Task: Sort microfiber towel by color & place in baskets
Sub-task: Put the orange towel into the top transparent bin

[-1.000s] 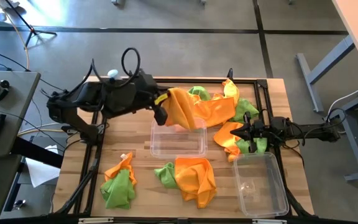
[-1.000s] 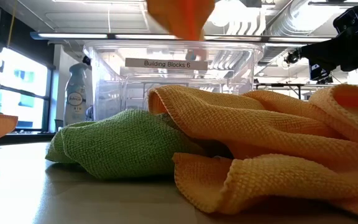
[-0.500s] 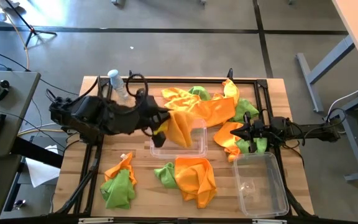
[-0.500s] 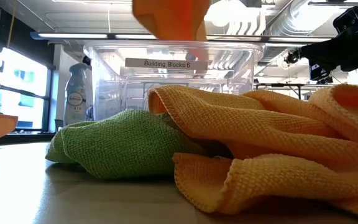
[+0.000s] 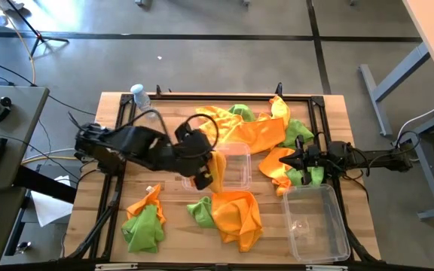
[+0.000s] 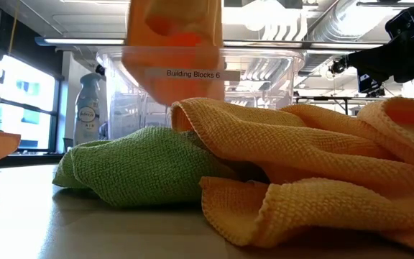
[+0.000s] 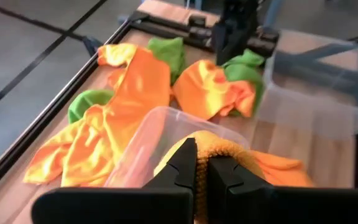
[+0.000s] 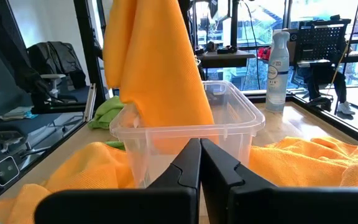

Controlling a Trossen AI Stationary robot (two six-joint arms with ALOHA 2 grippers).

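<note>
While the left gripper clutches an orange towel over one basket, both baskets hold nothing and piles remain.

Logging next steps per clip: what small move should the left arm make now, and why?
Probably open over the tub: the left gripper is shut on an orange towel hanging at the near edge of the middle basket, so nudging inward and releasing should drop it inside.

light: bright and even, from ceiling strips and windows
glare: windows blown out in the low view
shadows: soft, short on the table
blur: hanging orange towel smeared; low-view foreground cloth soft
</note>
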